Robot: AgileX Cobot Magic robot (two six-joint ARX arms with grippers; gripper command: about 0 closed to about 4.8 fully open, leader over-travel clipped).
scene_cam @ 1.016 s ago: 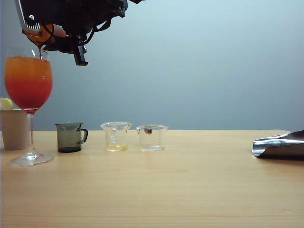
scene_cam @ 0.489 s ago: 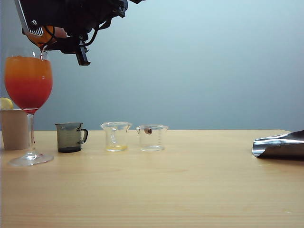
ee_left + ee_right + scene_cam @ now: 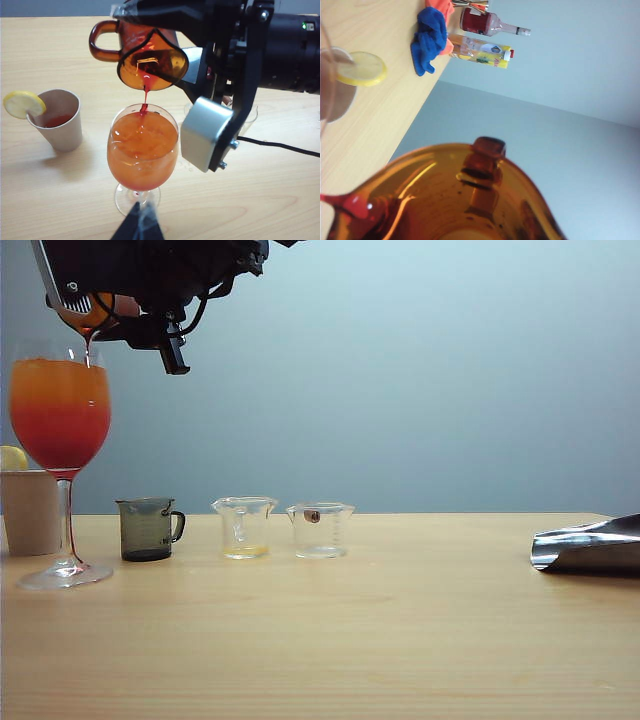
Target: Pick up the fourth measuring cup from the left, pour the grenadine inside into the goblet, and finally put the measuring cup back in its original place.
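Note:
The amber measuring cup [image 3: 95, 312] [image 3: 150, 62] is tipped steeply over the goblet [image 3: 60, 420], with my right gripper [image 3: 120, 300] [image 3: 155, 27] shut on it after reaching across to the far left. A thin thread of dark red grenadine [image 3: 146, 92] runs from the cup's lip into the goblet [image 3: 142, 150], which is nearly full of orange-to-red drink. The right wrist view looks into the cup [image 3: 470, 200], where grenadine [image 3: 350, 205] gathers at the lip. My left gripper [image 3: 137, 227] is a dark tip, shut and empty, just in front of the goblet's foot.
A beige cup with a lemon slice [image 3: 28, 510] [image 3: 57, 122] stands left of the goblet. A smoky grey cup [image 3: 148, 529] and two clear cups [image 3: 244, 527] [image 3: 320, 530] line up to its right. A shiny silver object [image 3: 590, 545] lies far right. Bottles [image 3: 490, 24] and a blue cloth [image 3: 430, 37] lie farther off.
The right wrist has rolled the cup slightly further over, and the stream into the goblet still runs. Everything else has stayed still.

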